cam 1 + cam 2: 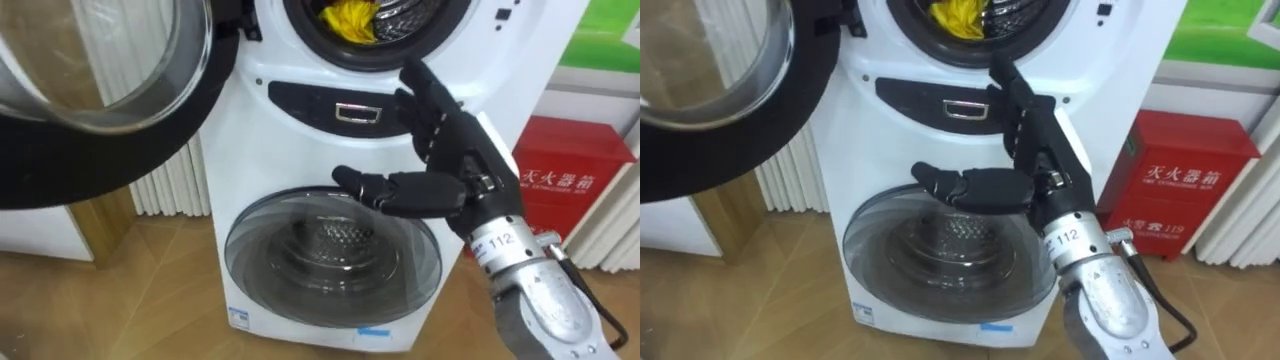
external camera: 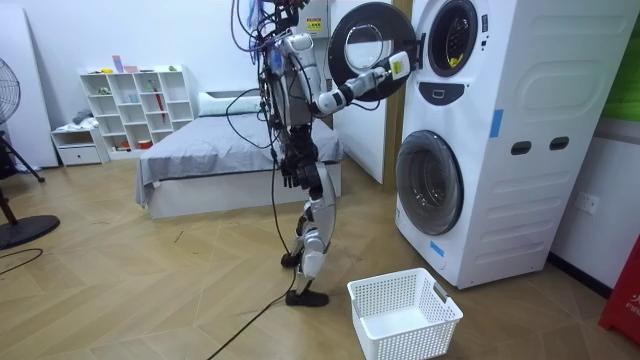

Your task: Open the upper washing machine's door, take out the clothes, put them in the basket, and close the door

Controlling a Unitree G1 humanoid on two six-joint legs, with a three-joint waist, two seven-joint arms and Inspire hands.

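Observation:
A yellow cloth (image 1: pixel 350 20) lies inside the upper drum of the white stacked washing machine (image 2: pixel 500 140). The drum's round door (image 1: pixel 100 90) is swung open to the left. My right hand (image 1: pixel 452 165) is raised in front of the machine, below the drum opening and over the dark control panel (image 1: pixel 340 105). Its fingers are straight, the thumb is spread, and it holds nothing. It is apart from the cloth. In the room view I stand upright facing the machine, and my left hand (image 2: pixel 290 172) hangs by my hip.
The lower drum's glass door (image 1: pixel 330 255) is closed. A white laundry basket (image 2: pixel 405 312) sits on the floor by my feet. A red cabinet (image 1: pixel 570 190) stands right of the machine. A bed (image 2: pixel 220 150) and white shelf (image 2: pixel 135 105) are behind me.

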